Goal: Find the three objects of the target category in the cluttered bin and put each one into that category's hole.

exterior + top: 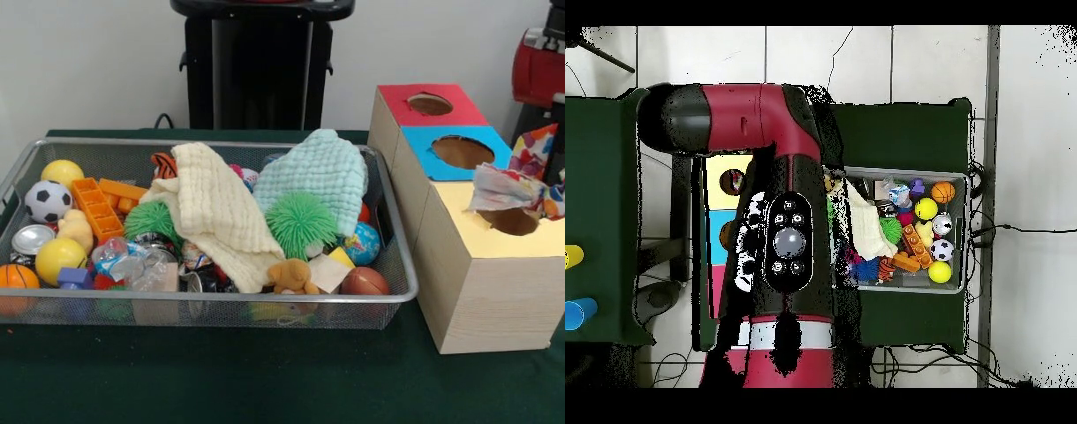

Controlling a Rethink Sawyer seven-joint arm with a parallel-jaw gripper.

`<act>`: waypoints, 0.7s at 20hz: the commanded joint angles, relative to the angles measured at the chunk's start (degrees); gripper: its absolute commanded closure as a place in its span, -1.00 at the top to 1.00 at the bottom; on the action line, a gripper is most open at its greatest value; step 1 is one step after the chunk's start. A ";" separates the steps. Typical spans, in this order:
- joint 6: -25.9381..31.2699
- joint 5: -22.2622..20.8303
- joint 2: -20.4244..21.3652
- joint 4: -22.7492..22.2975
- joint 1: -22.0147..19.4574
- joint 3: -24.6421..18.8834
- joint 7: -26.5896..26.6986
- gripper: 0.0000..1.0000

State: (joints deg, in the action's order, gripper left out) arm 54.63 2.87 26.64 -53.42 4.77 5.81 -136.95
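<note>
Your patterned cloth (516,181) is held in your jaws above the yellow hole (510,222), in the box (477,291) standing just to the right of the bin (212,305) in the front view. Two more cloths, cream (216,216) and mint (318,172), lie on top of the clutter. The jaws are hidden under the arm (780,230) from overhead, but the front view shows them holding the patterned cloth.

Arm: you see the red and black arm (780,230) filling the frame's centre, hiding the bin's left part.
Bin: the wire bin (957,290) lies right of centre on the green table (905,130).
Contents: you can pick out a basketball (943,191), soccer ball (942,224), yellow ball (940,271), cream cloth (865,225).
Box: yellow and blue tops (720,205) show left of the arm.
</note>
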 commanded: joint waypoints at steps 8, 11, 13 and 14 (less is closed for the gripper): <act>-3.69 3.66 -4.01 -9.33 0.20 0.46 -15.43 -1.00; -3.48 4.11 -4.54 -9.53 1.08 1.31 -16.12 -1.00; -2.88 4.26 -4.97 -9.16 1.50 1.86 -16.08 -1.00; -2.05 4.39 -5.03 -8.81 1.69 2.24 -16.15 -1.00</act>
State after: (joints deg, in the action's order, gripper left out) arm 52.67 5.48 23.98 -55.15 5.90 8.08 -136.95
